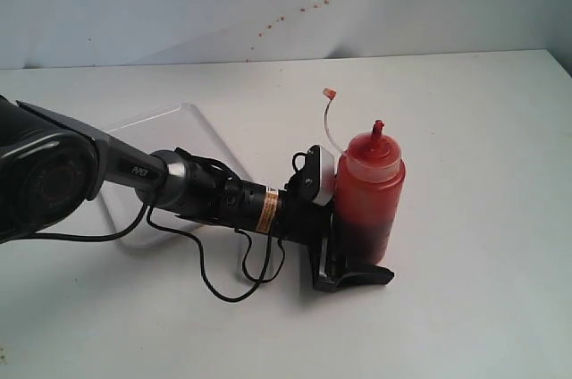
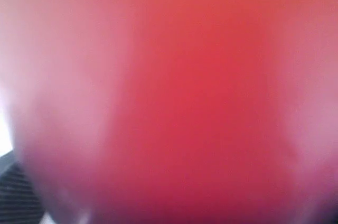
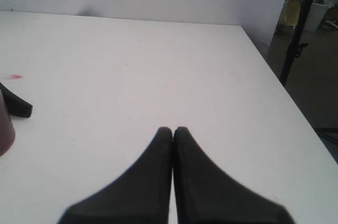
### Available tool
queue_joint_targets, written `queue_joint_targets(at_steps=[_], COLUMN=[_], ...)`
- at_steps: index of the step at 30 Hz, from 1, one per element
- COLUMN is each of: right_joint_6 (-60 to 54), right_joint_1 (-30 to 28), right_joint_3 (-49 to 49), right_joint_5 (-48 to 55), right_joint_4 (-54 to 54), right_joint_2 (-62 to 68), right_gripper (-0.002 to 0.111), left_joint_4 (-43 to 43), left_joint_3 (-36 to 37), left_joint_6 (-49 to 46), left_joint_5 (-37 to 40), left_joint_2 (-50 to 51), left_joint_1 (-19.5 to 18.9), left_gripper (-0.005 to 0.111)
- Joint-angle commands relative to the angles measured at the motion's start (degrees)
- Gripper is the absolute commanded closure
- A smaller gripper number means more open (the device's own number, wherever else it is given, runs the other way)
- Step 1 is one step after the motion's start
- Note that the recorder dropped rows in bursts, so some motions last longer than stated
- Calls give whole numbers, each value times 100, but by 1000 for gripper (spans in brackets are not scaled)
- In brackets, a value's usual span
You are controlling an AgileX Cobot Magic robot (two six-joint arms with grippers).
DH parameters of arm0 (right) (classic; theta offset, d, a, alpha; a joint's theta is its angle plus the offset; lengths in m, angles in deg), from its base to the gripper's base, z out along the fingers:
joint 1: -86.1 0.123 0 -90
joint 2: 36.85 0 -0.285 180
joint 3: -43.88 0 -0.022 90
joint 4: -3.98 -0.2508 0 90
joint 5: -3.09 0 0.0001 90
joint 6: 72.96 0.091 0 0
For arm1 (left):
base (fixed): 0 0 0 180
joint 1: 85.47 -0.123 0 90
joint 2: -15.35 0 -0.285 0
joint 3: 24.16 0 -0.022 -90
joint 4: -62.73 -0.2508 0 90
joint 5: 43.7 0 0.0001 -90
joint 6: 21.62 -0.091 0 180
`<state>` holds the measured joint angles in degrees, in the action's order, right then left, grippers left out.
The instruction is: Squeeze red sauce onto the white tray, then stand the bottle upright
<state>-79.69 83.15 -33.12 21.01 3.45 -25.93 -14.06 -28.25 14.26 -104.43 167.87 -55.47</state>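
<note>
While the sauce bottle (image 1: pixel 371 191) stands upright, left fingers (image 1: pixel 357 276) are open around its bottom, right fingers (image 3: pixel 148 182) pressed together.

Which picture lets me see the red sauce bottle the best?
The exterior view. The bottle stands upright there, whole from top to bottom. The left wrist view is so close that it shows only a red blur. The right wrist view catches just a dark sliver at its edge.

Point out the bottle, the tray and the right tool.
bottle (image 1: pixel 374 187), exterior view, red body.
tray (image 1: pixel 179 129), exterior view, bare surface near its rim.
right tool (image 3: pixel 172 130), right wrist view, between its closed tips.
</note>
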Motion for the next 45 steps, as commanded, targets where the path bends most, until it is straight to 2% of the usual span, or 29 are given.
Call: queue_joint_targets(at_steps=[1,7,9,11,16,17,27,36,42,45], right_joint_6=[-3,-3,-3,-3,-19,-19,-19,-8,-8,-8], right_joint_1=[-44,-44,-44,-44,-44,-44,-44,-44,-44,-44], right_joint_3=[-21,-21,-21,-21,-21,-21,-21,-21,-21,-21], right_joint_5=[-46,-46,-46,-46,-46,-46,-46,-46,-46,-46], right_joint_4=[-35,-35,-35,-35,-35,-35,-35,-35,-35,-35], right_joint_2=[-15,-15,-15,-15,-15,-15,-15,-15,-15,-15], right_gripper=[108,108,108,108,108,108,108,108,108,108], left_joint_4=[117,79,79,79,89,89,105,-453,-511,-523], left_joint_3=[-41,-41,-41,-41,-41,-41,-41,-41,-30,-21], left_joint_6=[-289,-318,-318,-318,-330,-422,-473,182,585,606], left_joint_5=[62,89,167,187,187,187,-7,-123,-894,-923], left_joint_2=[16,16,16,16,16,5,-201,-1008,-1447,-1602], left_joint_1=[39,39,39,39,28,28,-147,-752,-1128,-1188], left_gripper=[2,4,12,30,103,106,106,106,107,107])
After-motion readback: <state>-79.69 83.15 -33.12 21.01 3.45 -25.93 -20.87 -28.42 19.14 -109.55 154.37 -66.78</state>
